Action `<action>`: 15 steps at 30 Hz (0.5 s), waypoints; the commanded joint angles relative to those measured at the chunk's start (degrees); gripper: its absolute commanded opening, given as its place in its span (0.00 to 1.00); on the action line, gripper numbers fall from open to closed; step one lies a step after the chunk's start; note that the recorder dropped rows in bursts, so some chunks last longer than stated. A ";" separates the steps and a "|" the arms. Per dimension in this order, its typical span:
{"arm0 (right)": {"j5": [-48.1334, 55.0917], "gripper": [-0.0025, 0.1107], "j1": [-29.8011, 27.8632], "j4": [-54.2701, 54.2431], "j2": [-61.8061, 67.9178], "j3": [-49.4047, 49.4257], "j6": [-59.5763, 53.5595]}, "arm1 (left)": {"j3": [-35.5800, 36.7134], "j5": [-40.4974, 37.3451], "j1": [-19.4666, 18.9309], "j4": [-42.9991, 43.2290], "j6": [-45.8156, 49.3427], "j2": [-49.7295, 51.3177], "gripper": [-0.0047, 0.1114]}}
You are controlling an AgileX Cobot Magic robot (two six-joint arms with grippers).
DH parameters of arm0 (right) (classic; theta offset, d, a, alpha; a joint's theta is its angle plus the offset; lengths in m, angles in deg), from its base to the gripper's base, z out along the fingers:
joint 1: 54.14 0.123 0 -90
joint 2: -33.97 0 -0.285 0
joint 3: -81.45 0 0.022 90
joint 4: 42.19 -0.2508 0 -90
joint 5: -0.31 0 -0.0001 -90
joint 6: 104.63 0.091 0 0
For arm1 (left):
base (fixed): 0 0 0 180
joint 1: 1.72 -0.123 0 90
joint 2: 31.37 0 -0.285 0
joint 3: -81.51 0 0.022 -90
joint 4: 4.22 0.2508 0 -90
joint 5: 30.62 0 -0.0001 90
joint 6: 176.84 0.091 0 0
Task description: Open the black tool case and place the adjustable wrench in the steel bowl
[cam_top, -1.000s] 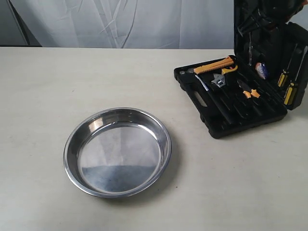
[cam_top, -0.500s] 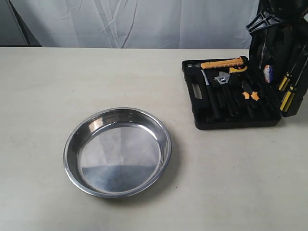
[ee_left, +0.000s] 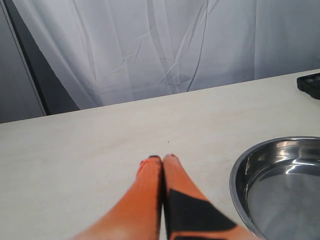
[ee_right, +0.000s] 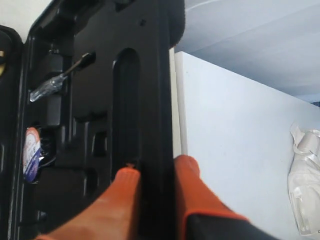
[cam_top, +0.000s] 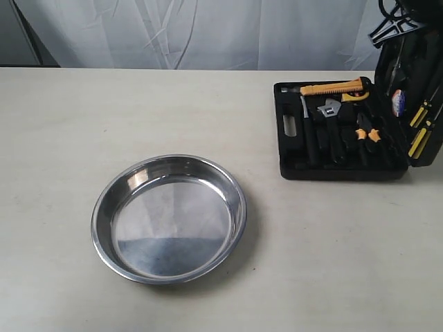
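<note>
Right gripper (ee_right: 155, 175): I am pinching the raised lid edge of the black tool case (cam_top: 339, 171) between both fingers.
Adjustable wrench (cam_top: 329, 111): lying in the open tray below those fingers, beside orange-handled tools (cam_top: 332, 88).
Left gripper (ee_left: 162, 159): I am holding its fingers pressed together, empty, with the steel bowl (ee_left: 234, 180) sitting near them.

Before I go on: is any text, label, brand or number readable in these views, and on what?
No text can be read.
Round label, white with red and blue, inside the lid of the black tool case: print too blurred to read.
Steel bowl: no marking shows.
</note>
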 commanded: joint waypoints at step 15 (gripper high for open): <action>0.93 0.17 -0.29 4.01 -1.09 -0.61 1.08 | -0.12 0.22 0.21 -0.10 -0.03 0.20 0.04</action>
